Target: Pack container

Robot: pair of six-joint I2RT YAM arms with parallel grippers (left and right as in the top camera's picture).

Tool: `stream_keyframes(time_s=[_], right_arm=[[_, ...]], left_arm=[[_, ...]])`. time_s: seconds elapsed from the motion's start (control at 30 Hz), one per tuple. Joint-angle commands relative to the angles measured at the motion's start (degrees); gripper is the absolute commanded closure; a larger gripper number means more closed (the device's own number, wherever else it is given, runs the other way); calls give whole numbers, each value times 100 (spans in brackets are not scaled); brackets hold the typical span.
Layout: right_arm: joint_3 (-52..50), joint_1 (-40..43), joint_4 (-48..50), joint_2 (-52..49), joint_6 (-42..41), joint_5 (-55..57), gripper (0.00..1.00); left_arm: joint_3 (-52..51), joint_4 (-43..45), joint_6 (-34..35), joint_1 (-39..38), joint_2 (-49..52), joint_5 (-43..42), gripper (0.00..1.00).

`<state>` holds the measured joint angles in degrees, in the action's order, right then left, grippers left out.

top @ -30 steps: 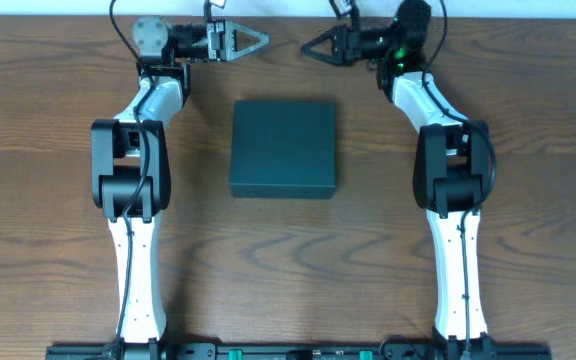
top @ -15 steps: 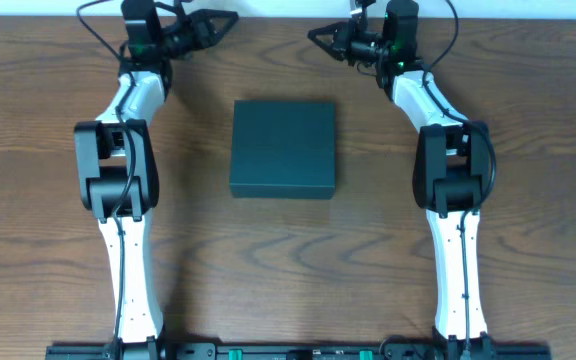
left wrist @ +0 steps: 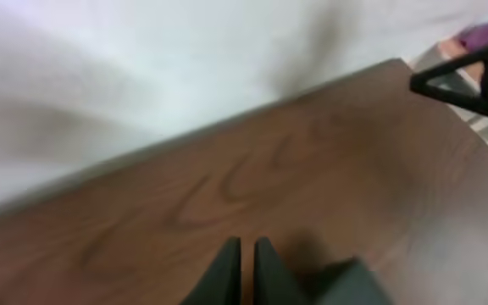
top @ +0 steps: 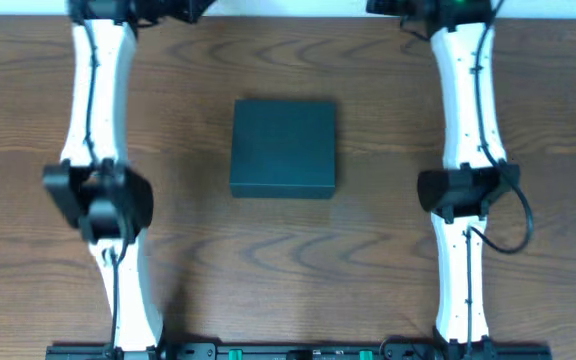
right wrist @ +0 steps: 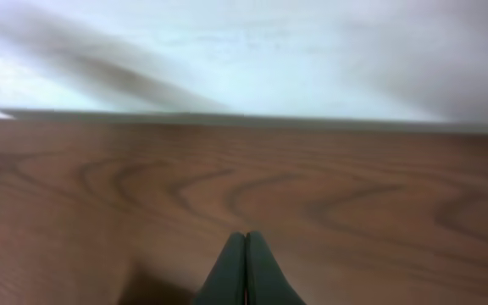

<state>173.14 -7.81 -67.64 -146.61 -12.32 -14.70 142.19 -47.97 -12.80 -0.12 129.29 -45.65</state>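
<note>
The container point(top: 283, 147) is a dark teal-green square box with its lid shut, flat on the middle of the wooden table. No snack packets show in any view. Both arms reach to the table's far edge, well beyond the container. My left gripper point(top: 183, 8) is cut off by the top of the overhead view; in the left wrist view its fingers point(left wrist: 247, 254) are together with only a thin slit, holding nothing. My right gripper point(top: 383, 8) is also at the top edge; in the right wrist view its fingers point(right wrist: 245, 246) are pressed together and empty.
A white wall runs along the table's far edge point(right wrist: 244, 119). In the left wrist view the right gripper's dark tip point(left wrist: 464, 80) shows at the upper right, and a blurred dark shape point(left wrist: 346, 284) that I cannot identify lies beside my fingers.
Both arms have stretched out towards the far edge. The grippers have moved from pointing at each other behind the container to the top of the overhead view. The container has not moved.
</note>
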Motion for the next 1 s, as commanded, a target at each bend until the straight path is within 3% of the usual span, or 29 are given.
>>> stream_keyframes(time_s=[0.0, 0.27, 0.53, 0.63, 0.8, 0.97], right_arm=[[238, -155, -549, 754, 743, 291, 98], [236, -240, -2369, 2334, 1200, 372, 98], [-299, -883, -2671, 4072, 1222, 809, 98], [-1720, -1598, -2446, 4981, 1215, 1458, 98], [-4441, -2898, -1982, 6634, 951, 3080, 98], [-6400, -3126, -1626, 7836, 310, 3209, 98]], left_arm=[[278, -761, -1075, -313, -1025, 723, 94], [278, -2625, -1486, -1419, -2647, 1478, 93], [249, -4116, -1668, -1639, -4336, 2321, 94], [-160, -4258, -1703, -1617, -5237, 2509, 94], [-1974, -3735, -1237, -1620, -6767, 3080, 86], [-3742, -3359, -1115, -1620, -7567, 2999, 85]])
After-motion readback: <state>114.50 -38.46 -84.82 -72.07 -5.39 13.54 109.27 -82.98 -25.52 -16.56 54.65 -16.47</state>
